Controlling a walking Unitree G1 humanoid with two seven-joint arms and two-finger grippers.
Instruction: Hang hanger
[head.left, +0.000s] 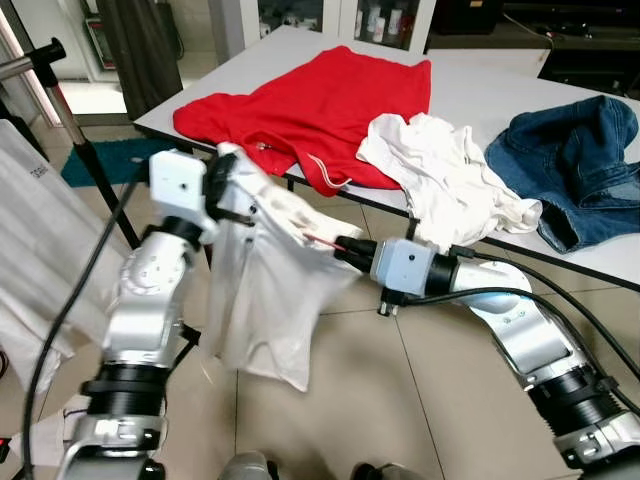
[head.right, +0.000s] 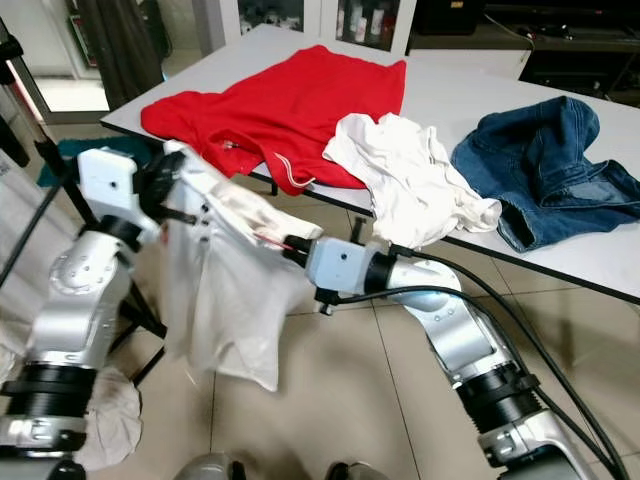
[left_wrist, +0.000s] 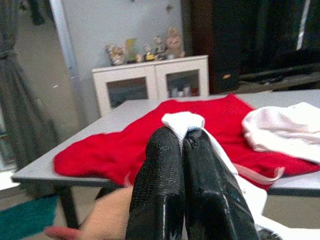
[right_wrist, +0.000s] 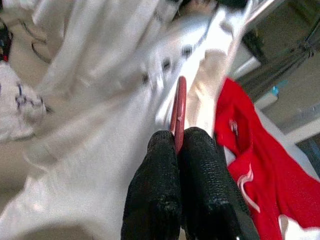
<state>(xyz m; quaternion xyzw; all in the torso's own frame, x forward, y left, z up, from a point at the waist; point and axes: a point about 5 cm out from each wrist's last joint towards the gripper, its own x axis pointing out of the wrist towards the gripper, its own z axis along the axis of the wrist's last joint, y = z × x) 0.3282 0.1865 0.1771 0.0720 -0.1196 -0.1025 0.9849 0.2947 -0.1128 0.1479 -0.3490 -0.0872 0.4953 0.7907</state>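
Left eye view: the left gripper (head.left: 232, 192) is pinching the white shirt (head.left: 265, 290) while the right gripper (head.left: 345, 248) is clamping the red hanger (right_wrist: 178, 107), keeping both spread for hanging.

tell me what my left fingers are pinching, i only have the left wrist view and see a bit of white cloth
Observer: It's a white shirt hanging in the air between both arms, in front of the table.
Operator: and the right arm
Observer: The right gripper has its fingers closed on a thin red hanger at the shirt.
Operator: anything under the shirt
Observer: Just tiled floor; its hem hangs free above it.
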